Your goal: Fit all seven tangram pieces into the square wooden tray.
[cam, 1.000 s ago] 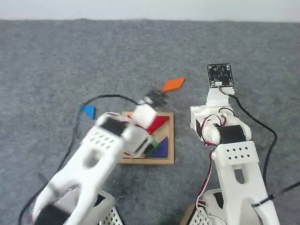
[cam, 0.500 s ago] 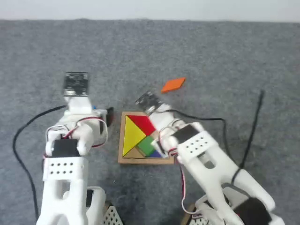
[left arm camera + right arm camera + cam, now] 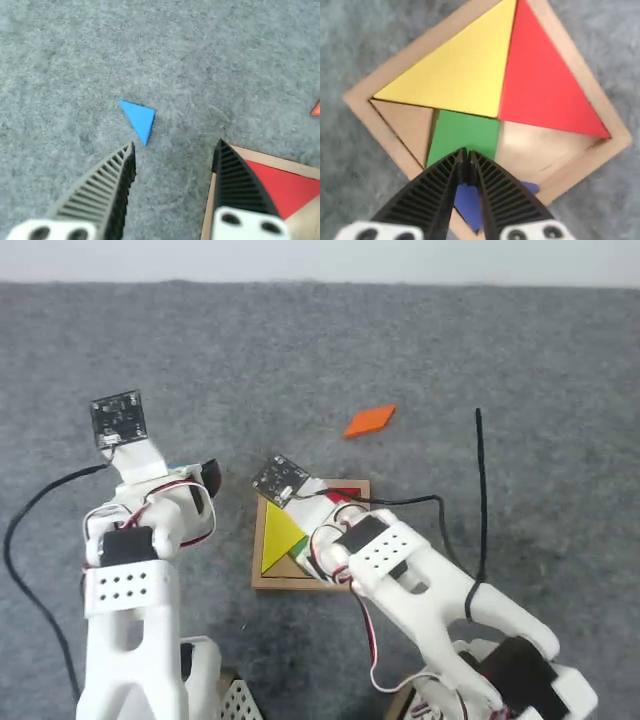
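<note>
The square wooden tray [image 3: 360, 102] holds a yellow triangle [image 3: 460, 75], a red triangle [image 3: 540, 85], a green square [image 3: 465, 132] and a dark blue piece [image 3: 467, 200]. Two slots show bare wood. My right gripper [image 3: 466, 152] is shut, empty, its tips over the edge where the green square meets the dark blue piece. My left gripper [image 3: 175, 150] stands open above the grey mat, just short of a small blue triangle [image 3: 139, 120], with the tray's corner [image 3: 260, 156] beside one finger. An orange parallelogram [image 3: 370, 420] lies on the mat beyond the tray [image 3: 310, 583].
The right arm [image 3: 380, 555] lies across the tray in the high view and covers its right half. The left arm [image 3: 140, 530] stands left of the tray. A black cable [image 3: 482, 500] runs along the right. Grey mat surrounds everything.
The left arm pulled off the tray and back to the left, over the blue triangle. The right arm swung in from the right and now hangs over the tray.
</note>
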Controlling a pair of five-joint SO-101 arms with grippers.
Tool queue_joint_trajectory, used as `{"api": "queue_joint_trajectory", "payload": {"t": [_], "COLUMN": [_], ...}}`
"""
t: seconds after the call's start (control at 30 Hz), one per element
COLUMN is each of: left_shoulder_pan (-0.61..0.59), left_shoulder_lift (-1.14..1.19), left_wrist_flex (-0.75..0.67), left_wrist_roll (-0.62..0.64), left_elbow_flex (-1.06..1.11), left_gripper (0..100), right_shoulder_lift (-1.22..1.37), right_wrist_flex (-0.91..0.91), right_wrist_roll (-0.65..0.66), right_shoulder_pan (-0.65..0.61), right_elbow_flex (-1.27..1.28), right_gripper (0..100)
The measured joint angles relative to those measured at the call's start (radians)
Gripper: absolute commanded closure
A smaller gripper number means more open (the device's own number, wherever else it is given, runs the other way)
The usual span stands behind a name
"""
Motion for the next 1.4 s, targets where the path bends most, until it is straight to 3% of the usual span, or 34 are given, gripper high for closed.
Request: {"api": "queue_joint_trajectory", "payload": {"t": [0.33,0.7,0.9,1.03,1.23,1.4], "left_shoulder_pan": [0.000,0.000,-0.043,-0.051,-0.051,-0.052], "left_shoulder_lift": [0.000,0.048,0.318,0.577,0.967,1.158], "left_wrist_flex": [0.000,0.000,0.017,0.152,0.304,0.387], "left_wrist_roll": [0.000,0.000,-0.028,-0.124,-0.074,-0.066], "left_elbow_flex": [0.000,-0.017,-0.196,-0.407,-0.689,-0.899], "left_gripper": [76,76,76,76,76,76], "right_shoulder_lift": [-0.008,-0.193,-0.193,-0.193,-0.193,-0.193], "right_wrist_flex": [0.011,0.115,0.117,0.117,0.117,0.117], "right_wrist_roll": [0.005,0.046,0.034,0.034,0.034,0.034], "right_shoulder_pan": [-0.009,0.126,0.146,0.158,0.189,0.190], "right_elbow_flex": [0.002,0.002,0.002,0.002,0.002,0.002], "right_gripper": [99.1,99.1,99.1,99.1,99.1,99.1]}}
